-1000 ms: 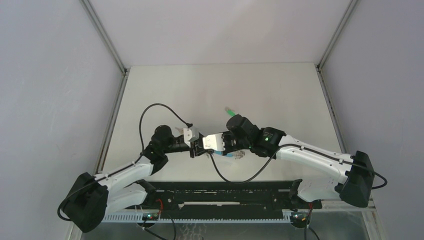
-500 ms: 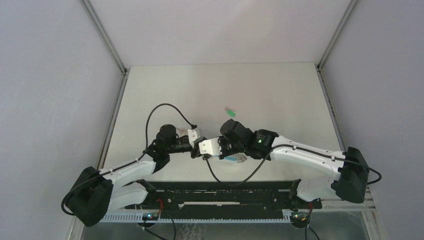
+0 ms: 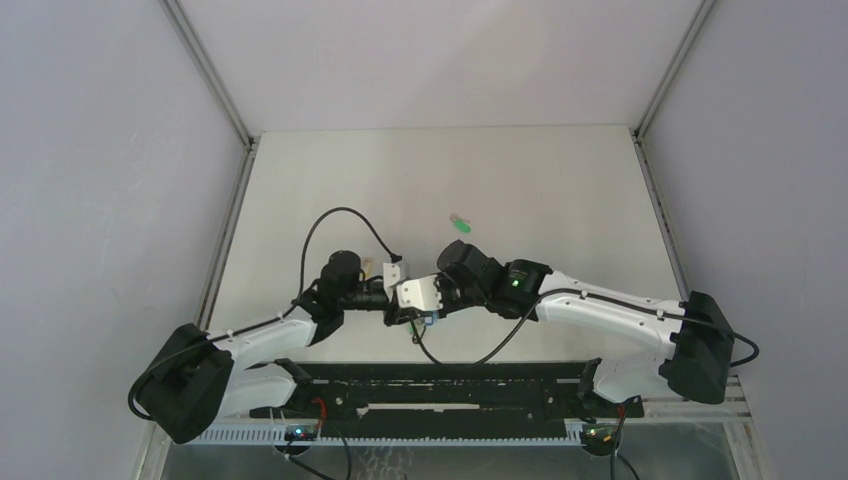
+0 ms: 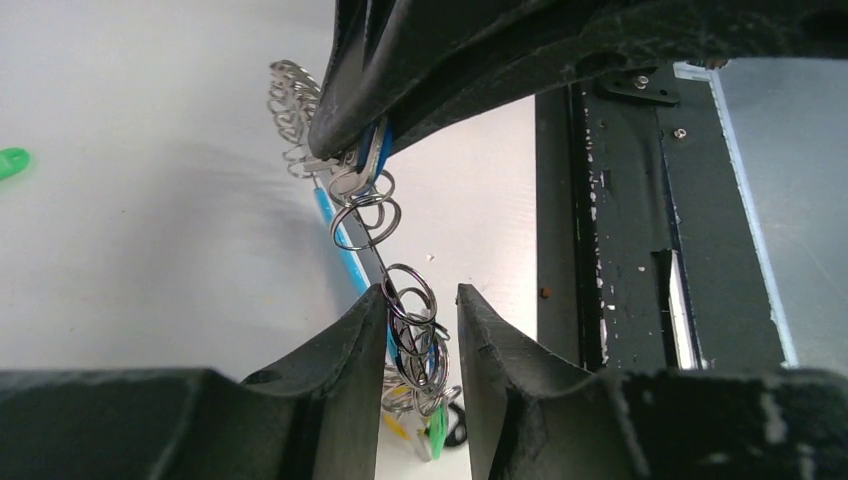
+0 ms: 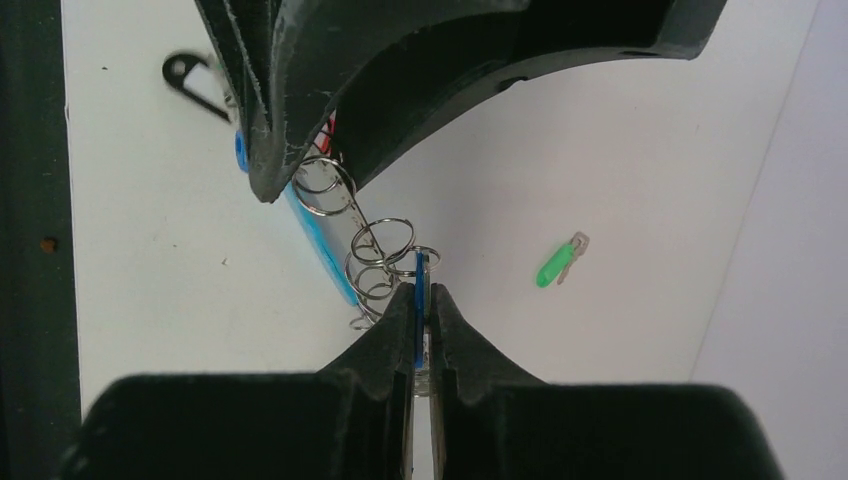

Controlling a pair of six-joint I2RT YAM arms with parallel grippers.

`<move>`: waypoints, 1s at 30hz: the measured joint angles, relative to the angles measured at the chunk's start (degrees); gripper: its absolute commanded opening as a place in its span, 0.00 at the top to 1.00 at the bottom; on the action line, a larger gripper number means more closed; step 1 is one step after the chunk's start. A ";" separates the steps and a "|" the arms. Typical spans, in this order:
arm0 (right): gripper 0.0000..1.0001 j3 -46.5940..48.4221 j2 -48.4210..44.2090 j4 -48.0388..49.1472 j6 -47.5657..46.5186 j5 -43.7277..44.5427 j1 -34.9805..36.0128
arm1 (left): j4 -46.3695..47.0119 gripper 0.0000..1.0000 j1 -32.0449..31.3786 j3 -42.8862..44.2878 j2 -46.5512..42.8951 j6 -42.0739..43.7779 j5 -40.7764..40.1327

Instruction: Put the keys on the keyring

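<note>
Rings of the keyring [image 4: 372,215] hang in a line between the two claws, which face each other tip to tip above the surface [image 5: 150,250]. The left claw [image 4: 420,300] is half closed, around the keyring but not gripping it. The small rings sit between its fingers, against the inner face of one, and a green tag [image 4: 436,430] lies deeper in the gap. From the other side, a red tag [image 5: 326,130] shows between the same fingers.

The right claw [image 5: 421,295] is clenched on the blue key [image 5: 419,325], whose thin blue edge shows between the pressed fingertips. The nearest ring meets the key just ahead of that claw. Whether the key is threaded onto it cannot be told.

The turquoise sleeve [image 4: 345,250] slants beneath the line of rings, lower than both claws. A bunch of coiled wire [image 4: 290,100] shows beside the right claw's tip.

The green key [image 5: 555,265] lies flat on the surface, well apart from both claws, off to the right of the right claw and beyond it.
</note>
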 measured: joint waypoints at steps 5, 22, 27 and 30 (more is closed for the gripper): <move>1.00 0.00 0.44 0.57 0.00 0.94 0.33 | 0.55 0.64 -0.33 0.00 0.00 -1.55 0.02; 1.00 -1.42 0.83 2.49 0.22 8.33 5.05 | 3.48 0.60 -0.44 -0.55 -3.52 -1.03 -1.73; 1.00 -2.64 0.24 2.69 0.22 9.62 5.68 | 3.48 0.59 -0.35 -1.53 -6.23 0.55 -2.38; 1.00 -3.15 -0.07 2.97 0.24 10.03 5.86 | 3.43 0.59 0.00 -2.60 -7.37 1.49 -2.78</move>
